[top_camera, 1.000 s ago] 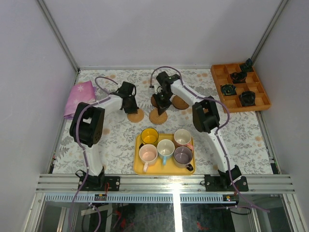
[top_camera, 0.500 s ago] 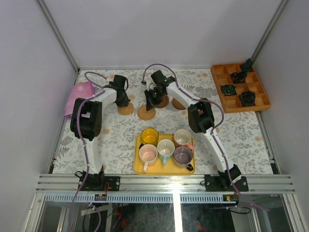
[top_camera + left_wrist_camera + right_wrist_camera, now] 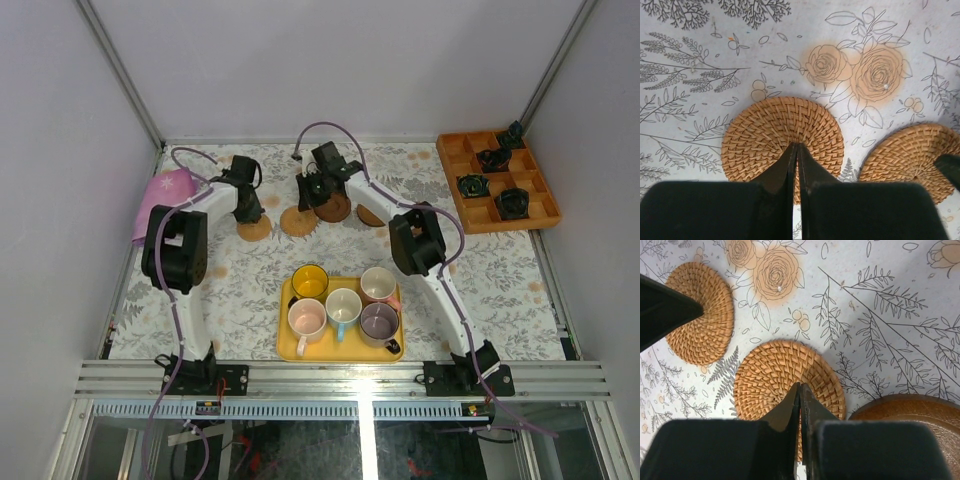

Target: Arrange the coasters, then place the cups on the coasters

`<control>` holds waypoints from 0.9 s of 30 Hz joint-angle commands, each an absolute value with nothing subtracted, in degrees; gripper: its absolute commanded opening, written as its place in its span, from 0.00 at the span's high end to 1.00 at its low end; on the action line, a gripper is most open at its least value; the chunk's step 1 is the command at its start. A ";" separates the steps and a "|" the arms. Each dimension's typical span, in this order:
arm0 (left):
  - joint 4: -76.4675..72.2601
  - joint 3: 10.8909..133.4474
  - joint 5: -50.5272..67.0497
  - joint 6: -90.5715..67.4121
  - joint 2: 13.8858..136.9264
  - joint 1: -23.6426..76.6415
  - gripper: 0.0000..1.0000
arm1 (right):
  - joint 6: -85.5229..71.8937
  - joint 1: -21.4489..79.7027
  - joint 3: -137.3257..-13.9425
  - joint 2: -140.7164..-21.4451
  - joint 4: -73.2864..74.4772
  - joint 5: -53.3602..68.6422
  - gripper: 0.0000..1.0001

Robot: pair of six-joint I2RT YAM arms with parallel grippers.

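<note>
Left gripper (image 3: pixel 796 148): my fingers are together, tips pressed on a woven coaster (image 3: pixel 775 125) near the table's (image 3: pixel 490 285) far edge. Right gripper (image 3: pixel 800 387) is likewise closed on the neighbouring coaster (image 3: pixel 775 372). Arranging is underway, and all five cups (image 3: pixel 343 302) wait in the yellow tray (image 3: pixel 284 345).

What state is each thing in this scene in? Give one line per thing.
Left gripper: fingers shut, tips over the left tan woven round coaster, which lies flat.
Right gripper: fingers shut, tips over the second tan woven round coaster, also flat.
Dark brown round coaster: flat, bare.
Five small handled mugs: upright on the flat yellow tray.
Orange compartment tray: holds black objects.
</note>
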State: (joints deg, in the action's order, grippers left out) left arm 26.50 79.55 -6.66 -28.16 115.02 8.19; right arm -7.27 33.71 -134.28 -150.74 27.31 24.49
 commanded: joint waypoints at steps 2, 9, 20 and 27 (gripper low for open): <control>24.93 77.92 -5.74 -25.24 108.77 7.65 0.92 | -4.63 34.16 -132.53 -139.46 22.33 22.35 0.85; 18.27 74.72 1.15 -25.31 102.75 7.69 0.54 | -2.36 34.10 -119.67 -127.34 17.18 11.12 0.78; 9.79 71.52 13.73 -23.05 103.73 12.85 0.66 | -3.60 32.61 -113.83 -128.52 21.51 0.88 1.00; 7.56 75.33 17.75 -23.46 110.28 16.61 0.73 | -4.95 30.96 -119.37 -134.33 26.14 0.91 1.00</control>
State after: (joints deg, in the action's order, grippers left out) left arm 11.90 72.44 13.34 -24.25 107.04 15.31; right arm -3.70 32.25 -114.56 -132.29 23.31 2.39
